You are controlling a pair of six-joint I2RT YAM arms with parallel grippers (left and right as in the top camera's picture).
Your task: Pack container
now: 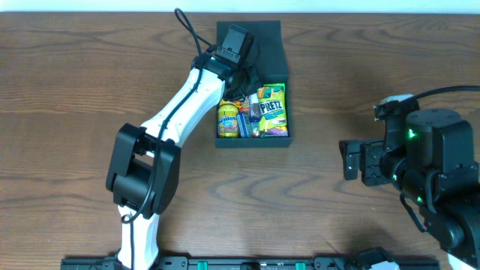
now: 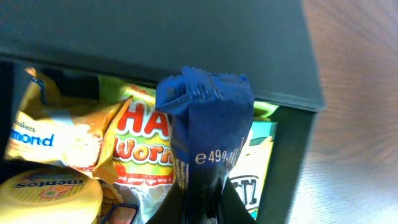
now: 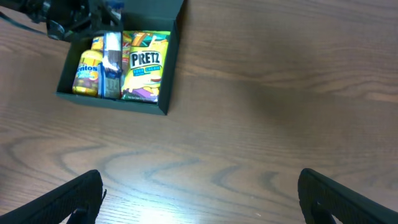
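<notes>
Container (image 1: 251,142), dark and square, sat open on the wooden table (image 1: 75,75), its flap lid (image 1: 271,49) folded back on the far side. Inside it lay a yellow Mentos tub (image 1: 228,120), a green Pretz packet (image 1: 272,109), a gummy-worm bag (image 2: 140,149) and a yellow almond packet (image 2: 56,140). The left gripper (image 2: 202,202) hung over the container's middle with its jaws clenched on a blue packet (image 2: 208,124). The packet stood upright above the snacks, possibly touching them, though the wrist view was too close to be sure. The right gripper (image 1: 350,160) waited well to the right of the container, over bare table, jaws spread wide and holding nothing.
</notes>
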